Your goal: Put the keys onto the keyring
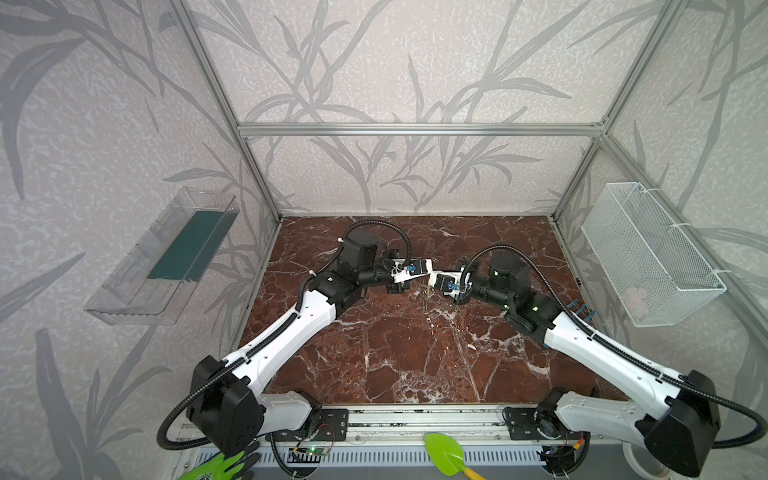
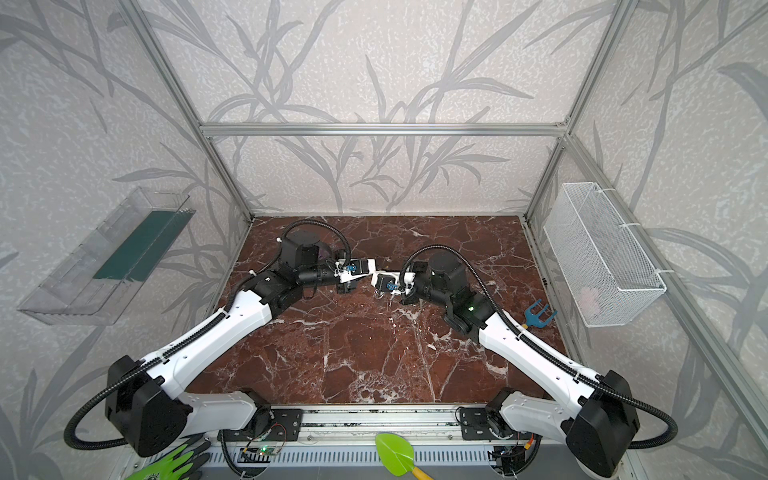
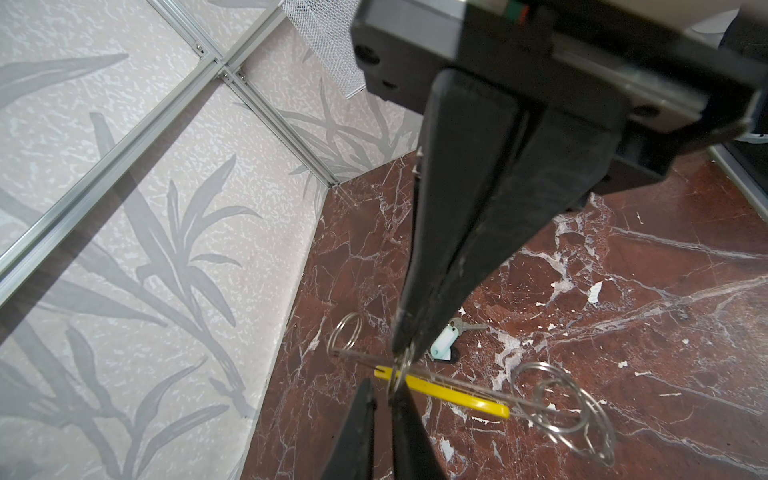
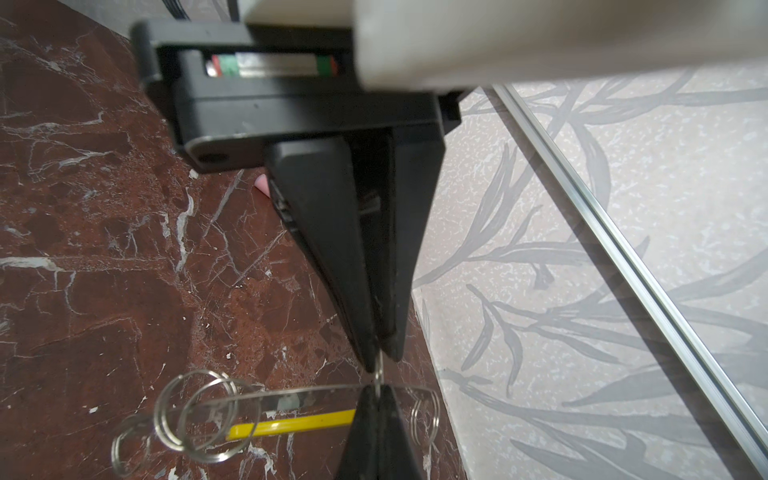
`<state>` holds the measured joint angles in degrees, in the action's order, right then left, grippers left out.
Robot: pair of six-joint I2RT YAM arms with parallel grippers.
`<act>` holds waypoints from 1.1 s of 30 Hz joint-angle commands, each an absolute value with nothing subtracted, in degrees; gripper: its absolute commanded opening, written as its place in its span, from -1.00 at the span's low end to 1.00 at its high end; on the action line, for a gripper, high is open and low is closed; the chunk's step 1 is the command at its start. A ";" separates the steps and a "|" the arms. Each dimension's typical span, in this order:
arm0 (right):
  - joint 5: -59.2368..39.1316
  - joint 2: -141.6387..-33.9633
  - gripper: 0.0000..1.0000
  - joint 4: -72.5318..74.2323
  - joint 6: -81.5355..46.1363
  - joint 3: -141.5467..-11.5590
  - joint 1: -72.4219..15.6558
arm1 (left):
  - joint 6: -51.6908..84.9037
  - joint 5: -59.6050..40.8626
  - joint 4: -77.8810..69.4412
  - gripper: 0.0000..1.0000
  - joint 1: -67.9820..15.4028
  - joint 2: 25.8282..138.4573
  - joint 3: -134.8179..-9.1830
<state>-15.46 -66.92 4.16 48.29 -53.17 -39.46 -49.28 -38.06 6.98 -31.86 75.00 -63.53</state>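
Note:
The keyring (image 3: 524, 403) hangs edge-on above the marble, a thin grey hoop with a yellow sleeve (image 3: 449, 392), also in the right wrist view (image 4: 291, 424). Several small split rings (image 3: 561, 409) are threaded on it. My right gripper (image 4: 376, 388) is shut on one small split ring (image 4: 378, 374) at the hoop. My left gripper (image 3: 384, 388) meets it from the opposite side, its jaws drawn to a narrow gap at that same ring (image 3: 400, 368). The keys (image 3: 442, 340), with a pale teal tag, lie on the table below. In both top views the grippers meet mid-table (image 1: 430, 275).
A white mesh basket (image 1: 648, 253) hangs on the right wall and a clear shelf (image 1: 162, 257) on the left wall. A blue fork tool (image 2: 538, 313) lies by the right arm. A green trowel (image 1: 444, 451) and green gloves (image 1: 224, 465) lie at the front rail.

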 commanded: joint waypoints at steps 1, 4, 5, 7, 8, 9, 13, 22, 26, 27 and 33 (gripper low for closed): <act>-15.25 -67.24 -1.00 2.77 48.38 -55.19 -40.03 | -49.52 -41.40 6.51 -0.94 -33.02 75.56 -65.83; -14.99 -67.20 -1.00 2.99 48.00 -54.91 -40.03 | -48.28 -42.49 5.40 -1.00 -33.02 75.59 -65.59; -14.58 -67.17 -1.00 3.38 47.77 -54.59 -39.94 | -47.73 -42.94 4.77 -1.00 -32.97 75.49 -65.39; -13.83 -66.77 -0.66 5.05 46.92 -53.38 -39.82 | -46.40 -44.22 3.50 -1.00 -32.76 75.30 -64.85; -13.64 -66.39 -0.49 6.29 46.15 -52.55 -39.45 | -45.42 -44.85 2.29 -1.00 -32.53 75.22 -64.41; -13.77 -65.96 -0.43 7.29 45.30 -51.81 -39.02 | -44.58 -45.72 1.23 -1.00 -32.22 75.13 -63.90; -17.29 -63.46 -0.35 12.26 39.58 -48.22 -35.35 | -38.84 -49.41 -5.94 -1.00 -30.80 74.59 -61.41; -26.37 -61.17 -0.47 19.35 30.64 -45.40 -31.38 | -34.82 -52.65 -10.46 -1.00 -29.98 74.87 -60.20; -31.48 -61.24 -0.50 22.76 27.51 -45.30 -30.72 | -34.96 -52.98 -10.28 -1.00 -29.99 74.88 -60.13; -32.41 -61.34 -0.50 23.05 27.04 -45.48 -30.69 | -34.97 -53.04 -10.22 -1.00 -30.02 74.88 -60.12; -36.31 -62.57 -0.57 24.17 25.32 -46.40 -30.66 | -35.58 -53.04 -9.76 -1.00 -30.02 74.79 -60.13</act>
